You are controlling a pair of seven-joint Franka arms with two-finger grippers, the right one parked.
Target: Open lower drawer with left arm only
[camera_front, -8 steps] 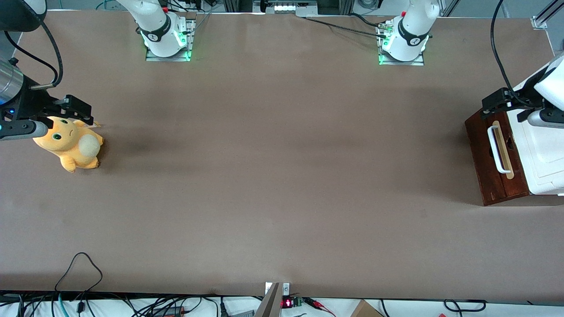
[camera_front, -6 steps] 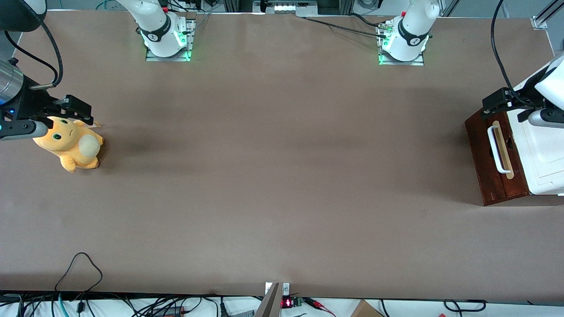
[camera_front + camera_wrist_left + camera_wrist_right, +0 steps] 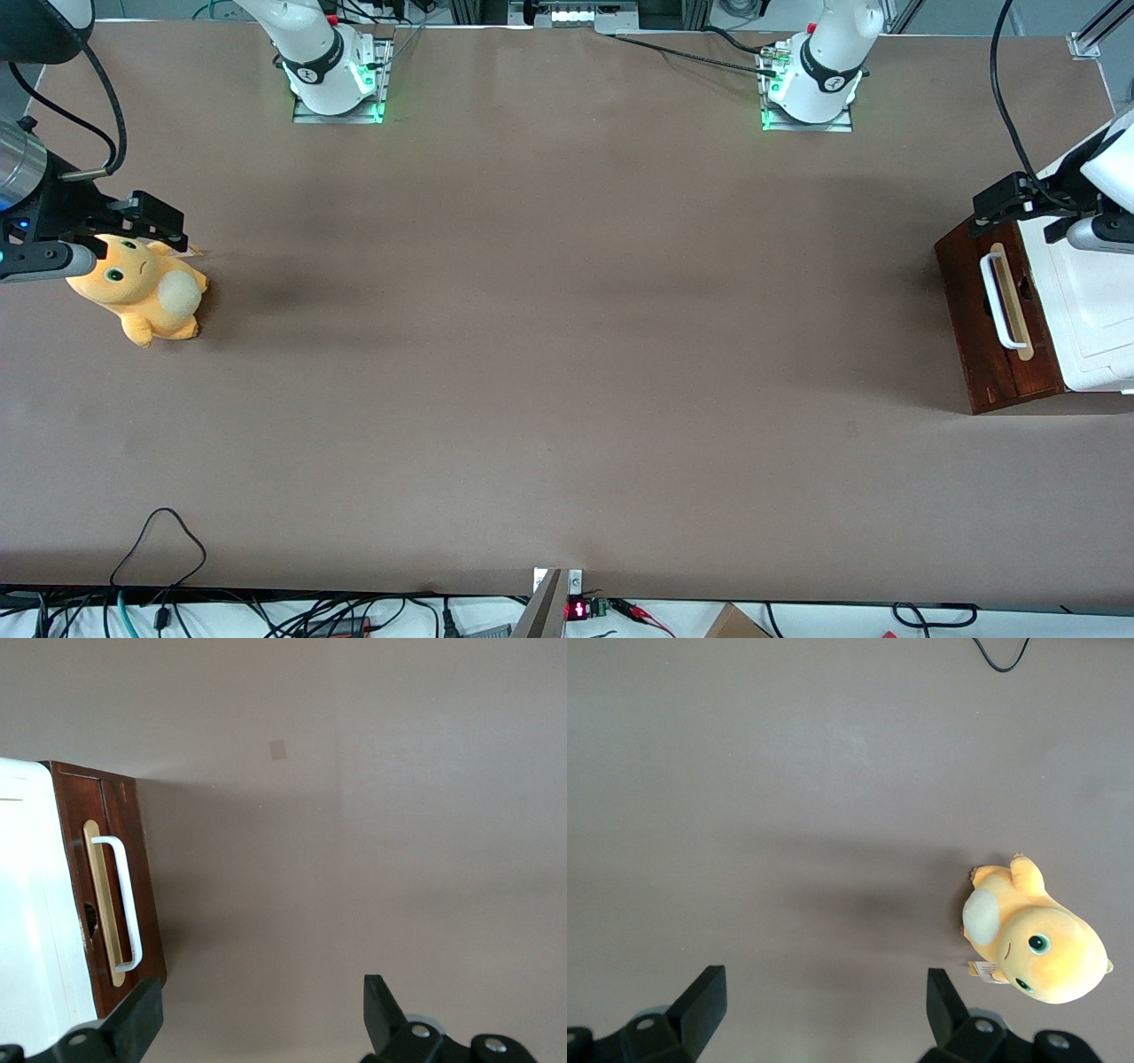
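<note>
The lower drawer (image 3: 979, 337) is a dark reddish-brown wooden front with a white loop handle (image 3: 996, 301) on a pale strip. It stands at the working arm's end of the table and looks shut. It also shows in the left wrist view (image 3: 146, 904), with its handle (image 3: 127, 904). The left arm's black gripper (image 3: 997, 211) hovers over the drawer unit's corner farthest from the front camera, above the handle's end. In the wrist view the gripper (image 3: 260, 1019) is open wide and empty, with bare table between its fingers (image 3: 142, 1019).
The drawer unit's white top panel (image 3: 1085, 301) lies under the left arm. A yellow plush toy (image 3: 142, 288) sits at the parked arm's end of the table. Two arm bases (image 3: 811, 84) stand at the table's back edge. A black cable loop (image 3: 159, 536) lies near the front edge.
The left arm's gripper has hardly moved. The drawer has not moved.
</note>
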